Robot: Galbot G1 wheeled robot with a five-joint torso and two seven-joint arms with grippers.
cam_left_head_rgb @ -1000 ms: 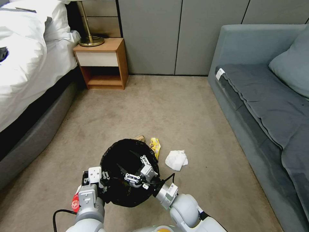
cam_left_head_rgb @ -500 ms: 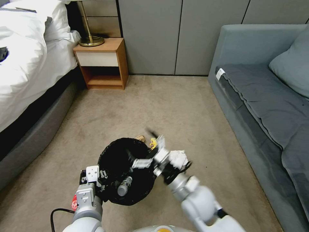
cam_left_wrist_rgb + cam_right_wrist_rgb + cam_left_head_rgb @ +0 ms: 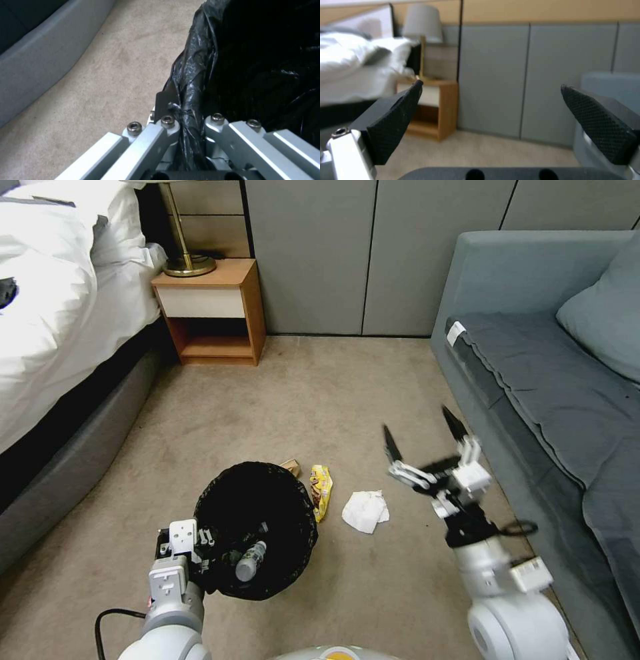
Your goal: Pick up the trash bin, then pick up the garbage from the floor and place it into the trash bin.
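The left tool (image 3: pixel 200 557) is clamped on the bagged rim of the trash bin (image 3: pixel 257 530), held at its 8 o'clock edge, with a bottle (image 3: pixel 250 561) inside. The right tool (image 3: pixel 427 443) hangs empty, fingers spread wide, above the floor (image 3: pixel 300 393). It is the nearer arm: the crumpled tissue (image 3: pixel 365 511) lies at its 8 o'clock, and the yellow wrapper (image 3: pixel 321 490), long axis 12-to-6, lies between tissue and bin.

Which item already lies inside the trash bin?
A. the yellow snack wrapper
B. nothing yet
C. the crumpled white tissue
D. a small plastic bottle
D: in the head view a small plastic bottle lies inside the trash bin, while the white tissue and yellow wrapper lie on the floor beside it.
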